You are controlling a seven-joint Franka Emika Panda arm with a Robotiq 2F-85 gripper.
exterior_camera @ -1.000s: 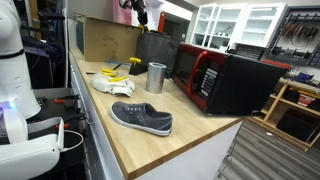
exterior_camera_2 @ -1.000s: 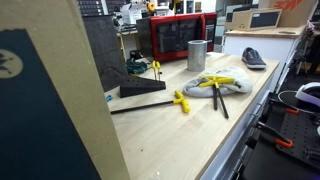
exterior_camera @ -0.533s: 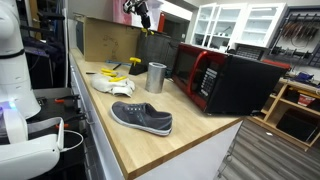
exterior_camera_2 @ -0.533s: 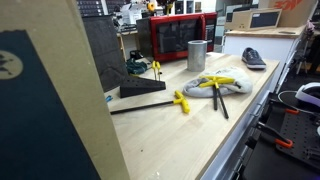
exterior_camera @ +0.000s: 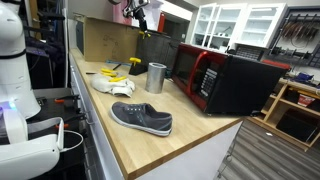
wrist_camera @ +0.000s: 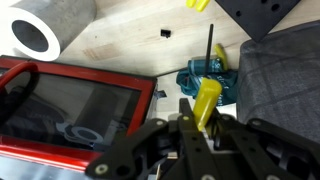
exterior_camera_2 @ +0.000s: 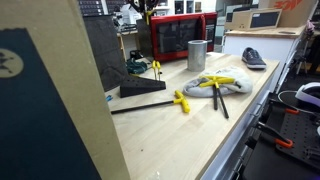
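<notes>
Yellow-handled tool [wrist_camera: 207, 100] sits pinched in the narrow-set end effector [wrist_camera: 205, 122], held high above the wooden worktop [wrist_camera: 110, 40] edge, over a teal object [wrist_camera: 196, 76] beside the red microwave [wrist_camera: 60, 100].

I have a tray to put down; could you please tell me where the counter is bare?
The counter is bare past the shoe toward its end, and between shoe and cloth. It is crowded around the cup beside the microwave.
</notes>
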